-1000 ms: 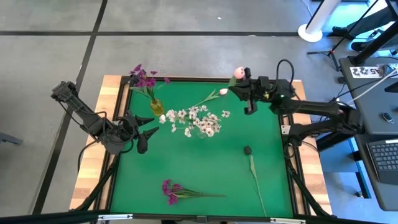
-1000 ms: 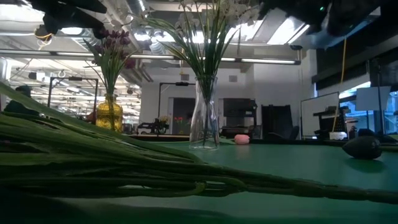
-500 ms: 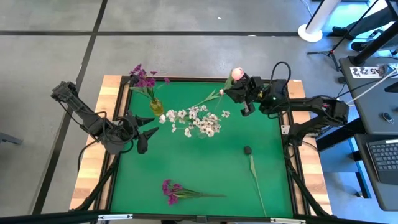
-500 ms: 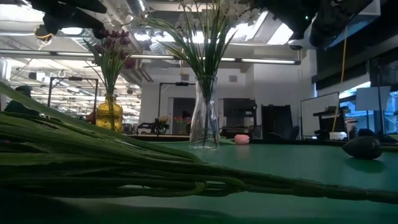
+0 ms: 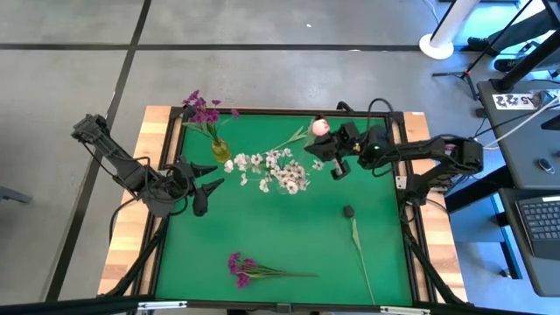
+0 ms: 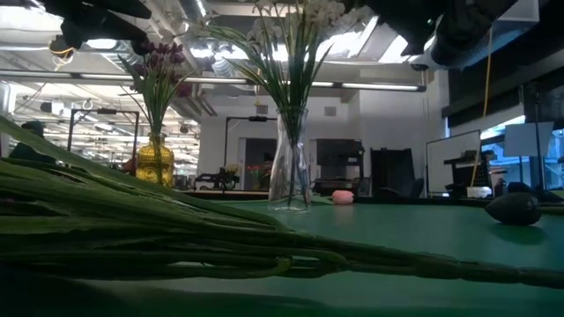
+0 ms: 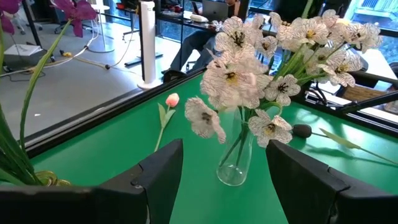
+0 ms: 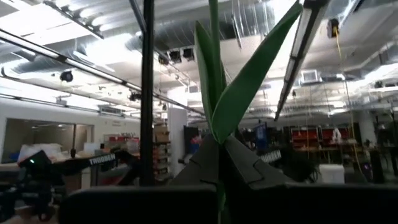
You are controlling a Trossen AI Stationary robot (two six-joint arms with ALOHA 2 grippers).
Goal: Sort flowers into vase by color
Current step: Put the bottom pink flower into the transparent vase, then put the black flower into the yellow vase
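Note:
My right gripper (image 5: 327,145) is shut on a pink-bud flower, whose bud (image 5: 320,127) stands above the far middle of the green mat, just right of the clear vase (image 5: 285,180) full of white flowers (image 7: 249,68). A yellow vase (image 5: 220,150) holds purple flowers (image 5: 203,109). A second pink-bud flower (image 7: 172,99) lies flat on the mat behind the clear vase. A purple flower (image 5: 248,269) and a leafy stem (image 5: 358,248) lie near the front edge. My left gripper (image 5: 206,187) waits open at the mat's left, pointing at the clear vase. My right gripper pinches the pink flower's green stem (image 8: 217,163) between its two fingers, just below a pair of leaves (image 8: 245,81). The fingers slant upward and the stem runs on past them, along their line. The flower is lifted clear of the table, bud uppermost.
A small dark object (image 5: 347,211) lies on the mat right of centre. The mat's black frame (image 5: 398,188) and wooden table edges (image 5: 131,236) ring the work area. In the low view, stems (image 6: 176,238) lie close in the foreground.
My right gripper has carried the pink flower from the far right corner toward the table's left and a little nearer and lower, closing on the clear vase. It has tipped further upward. The flower stays clear of the table.

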